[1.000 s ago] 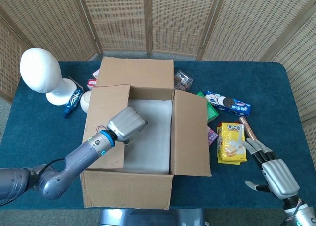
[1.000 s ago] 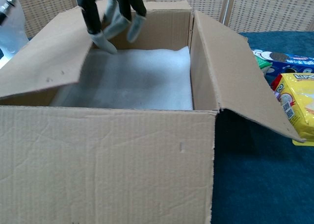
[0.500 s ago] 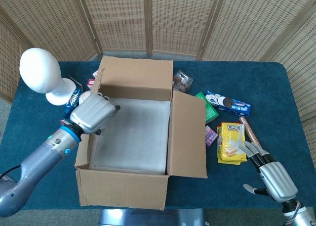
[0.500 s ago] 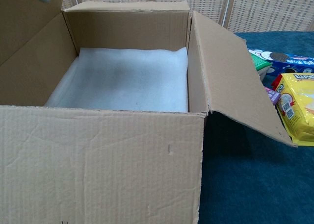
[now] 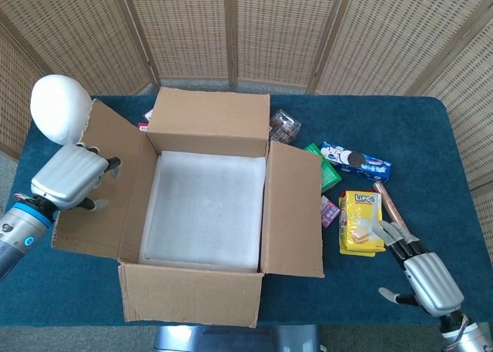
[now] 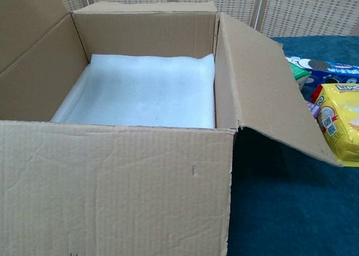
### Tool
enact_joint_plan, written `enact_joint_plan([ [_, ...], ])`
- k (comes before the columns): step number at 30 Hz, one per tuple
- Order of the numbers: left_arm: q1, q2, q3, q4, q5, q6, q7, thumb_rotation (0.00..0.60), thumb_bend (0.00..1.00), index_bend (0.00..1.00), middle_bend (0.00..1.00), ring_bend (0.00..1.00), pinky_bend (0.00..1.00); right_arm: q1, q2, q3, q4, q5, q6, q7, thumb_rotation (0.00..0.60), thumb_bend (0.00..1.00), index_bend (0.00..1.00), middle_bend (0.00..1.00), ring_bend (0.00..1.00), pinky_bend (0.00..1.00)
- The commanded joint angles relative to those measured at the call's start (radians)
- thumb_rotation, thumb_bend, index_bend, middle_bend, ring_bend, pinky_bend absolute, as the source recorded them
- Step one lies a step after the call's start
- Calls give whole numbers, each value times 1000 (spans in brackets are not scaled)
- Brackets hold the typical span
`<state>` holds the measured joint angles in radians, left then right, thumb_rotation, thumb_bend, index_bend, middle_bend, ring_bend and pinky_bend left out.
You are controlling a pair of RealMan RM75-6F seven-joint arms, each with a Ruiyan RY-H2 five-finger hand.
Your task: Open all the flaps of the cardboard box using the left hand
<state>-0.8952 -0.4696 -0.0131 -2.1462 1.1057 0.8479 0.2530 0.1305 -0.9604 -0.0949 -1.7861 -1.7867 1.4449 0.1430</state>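
The cardboard box stands in the middle of the blue table with a white foam sheet on its floor. Its left flap is folded outward, the right flap lies outward too, and the far flap lies outward as well. My left hand is over the outer part of the left flap, fingers curled, holding nothing. My right hand lies open at the front right of the table, away from the box. In the chest view the box fills the frame with its right flap slanting outward; neither hand shows there.
A white mannequin head stands at the far left beside the left flap. Snack packs lie right of the box: a yellow pack, a blue cookie box, a green pack and a clear tub.
My left hand swept from inside the box out to the left, pushing the left flap from over the opening to folded outward. The right hand barely moved.
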Motion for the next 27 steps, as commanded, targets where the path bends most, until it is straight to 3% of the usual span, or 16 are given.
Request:
enact_joint_plan([
  [1,71,-33,21,65,60,-11,-56,600,99,462,664,481,463,0,-1,-1,0,-1,-1,-2,600,0,0,0,0,203],
  [10,242,-253,76,276,162,33,-176,600,99,449,632,470,451,0,1,-1,-1,1,0,1,600,0,0,0,0,203],
  [13,286,-314,78,333,193,76,-212,600,101,403,506,393,398,0,2,-2,-2,-1,1,2,600,0,0,0,0,203],
  [18,374,-384,68,417,283,226,-302,600,100,218,66,51,185,-2,3,-4,-2,-7,6,3,600,0,0,0,0,203],
  [19,392,-392,61,433,305,264,-336,600,100,188,19,14,155,-2,3,-4,-1,-6,6,5,600,0,0,0,0,203],
  [27,473,-360,37,479,411,441,-493,600,99,90,0,0,124,-3,2,-5,-2,-13,10,-1,600,0,0,0,0,203],
])
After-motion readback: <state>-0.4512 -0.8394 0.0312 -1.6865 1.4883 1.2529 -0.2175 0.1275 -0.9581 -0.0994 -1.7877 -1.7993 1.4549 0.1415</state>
